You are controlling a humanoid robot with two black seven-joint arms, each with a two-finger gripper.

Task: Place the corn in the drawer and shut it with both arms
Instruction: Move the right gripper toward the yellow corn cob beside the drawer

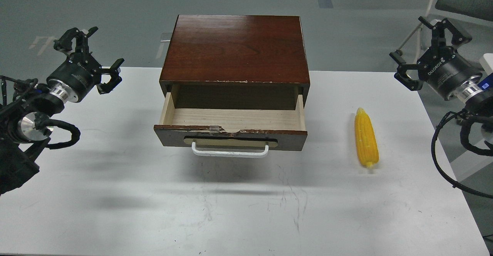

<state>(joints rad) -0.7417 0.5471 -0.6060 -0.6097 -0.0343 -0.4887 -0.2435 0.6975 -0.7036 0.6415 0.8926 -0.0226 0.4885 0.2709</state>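
Note:
The yellow corn [366,138] lies on the white table right of the cabinet, its pointed tip towards the back. The dark brown drawer [231,130] stands pulled out, its pale wood inside empty, with a white bar handle [230,151] on its front. My left gripper [93,54] is open and empty, raised over the table's back left, well left of the cabinet. My right gripper [423,47] is open and empty, raised over the table's back right edge, behind and right of the corn.
The dark brown cabinet [235,48] holding the drawer stands at the table's back middle. The white table [238,209] spreads out in front. A grey chair [454,1] stands on the floor behind my right arm. Loose black cables hang from both arms.

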